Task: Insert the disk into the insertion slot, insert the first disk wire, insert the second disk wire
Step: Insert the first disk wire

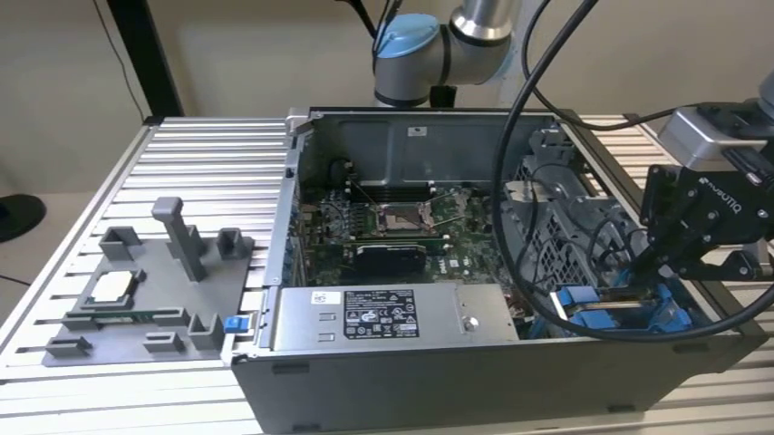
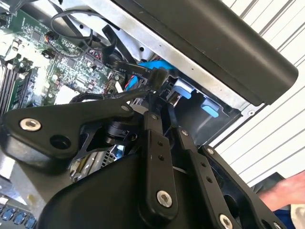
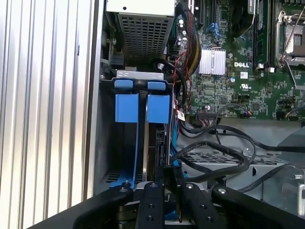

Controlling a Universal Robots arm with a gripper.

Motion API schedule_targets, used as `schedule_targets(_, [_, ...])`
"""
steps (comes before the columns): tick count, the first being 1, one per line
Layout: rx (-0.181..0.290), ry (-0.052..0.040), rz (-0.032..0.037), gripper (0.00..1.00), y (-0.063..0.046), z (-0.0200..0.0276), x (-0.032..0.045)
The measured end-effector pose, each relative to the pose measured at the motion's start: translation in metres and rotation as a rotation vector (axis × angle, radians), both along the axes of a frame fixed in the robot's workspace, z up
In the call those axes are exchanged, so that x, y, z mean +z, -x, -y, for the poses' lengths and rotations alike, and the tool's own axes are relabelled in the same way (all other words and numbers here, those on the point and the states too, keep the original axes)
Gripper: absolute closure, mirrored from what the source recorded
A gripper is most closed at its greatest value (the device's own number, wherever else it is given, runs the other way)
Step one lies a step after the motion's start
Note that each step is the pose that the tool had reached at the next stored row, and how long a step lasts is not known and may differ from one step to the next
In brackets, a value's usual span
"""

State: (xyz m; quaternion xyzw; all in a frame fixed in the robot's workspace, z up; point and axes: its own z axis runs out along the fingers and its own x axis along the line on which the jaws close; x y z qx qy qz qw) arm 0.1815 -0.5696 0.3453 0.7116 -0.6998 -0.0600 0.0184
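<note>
The computer case lies open on the ribbed bench, its side off so the arm can reach in from above. The gripper hangs low at the corner of the case on the exterior view's right, right at the insertion slot.

In the first wrist view its jaws are drawn close together on what looks to me like a small black plug. A black cable loops away from there across the inside of the case. I judge the plug is pinched by its flat sides so its mouth can face the drive squarely.

The disk stands on edge inside the slot, a dark slab seen edge-on between the blue tabs and the jaws. So the seating step seems done, and the work looks to be at one of the wires. Whether the plug is home on the disk I can't tell, since the jaws cover the joint.

Counting what's here:
- one arm and one gripper
- two blue tabs at the slot's far end, with a thin blue strip running down from the left one
- one disk that I can make out
- one plug in the jaws
- one grey power-supply box with a label, along the near wall of the case
- one grey fixture tray on the bench at the exterior view's left, well apart from the slot
</note>
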Motion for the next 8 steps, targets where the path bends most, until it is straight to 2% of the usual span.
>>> schedule_targets(8, [0.0,-0.0001,-0.0002,1.0,0.0,0.0,-0.0016])
